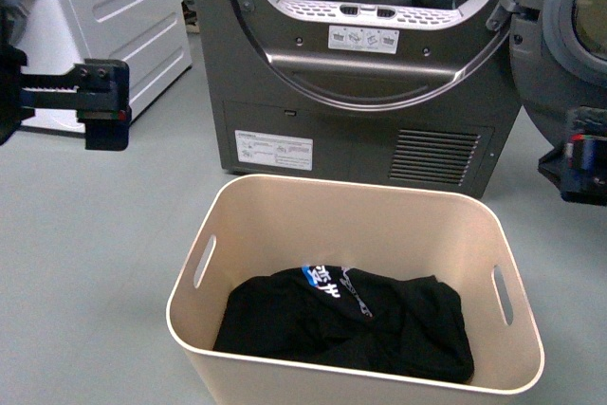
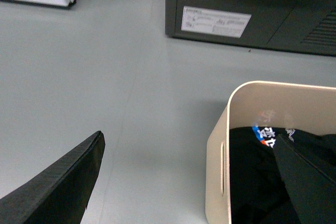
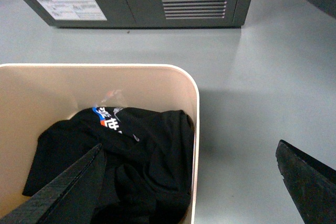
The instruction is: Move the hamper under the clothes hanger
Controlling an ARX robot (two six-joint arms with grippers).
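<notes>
- Nearest: beige hamper [image 1: 370,206] standing on the grey floor [image 1: 95,263], black garment [image 1: 351,324] with blue-white print heaped inside.
- Left gripper [image 2: 188,137] spread wide apart, in the air short of the hamper's left slotted wall.
- Right gripper [image 3: 189,144] likewise spread wide, in the air short of the right wall.
- Just behind: dark grey dryer [image 1: 360,130], door [image 1: 569,35] swung open; white machine [image 1: 123,7] off to the left.

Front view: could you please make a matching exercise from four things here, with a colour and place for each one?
Things:
1. hamper
2. garment
3. dryer
4. second machine

Colour and place:
A. dark grey, behind the hamper
B. white, far left
C. beige, on the floor
D. black, inside the hamper

Pairs: 1-C, 2-D, 3-A, 4-B
</notes>
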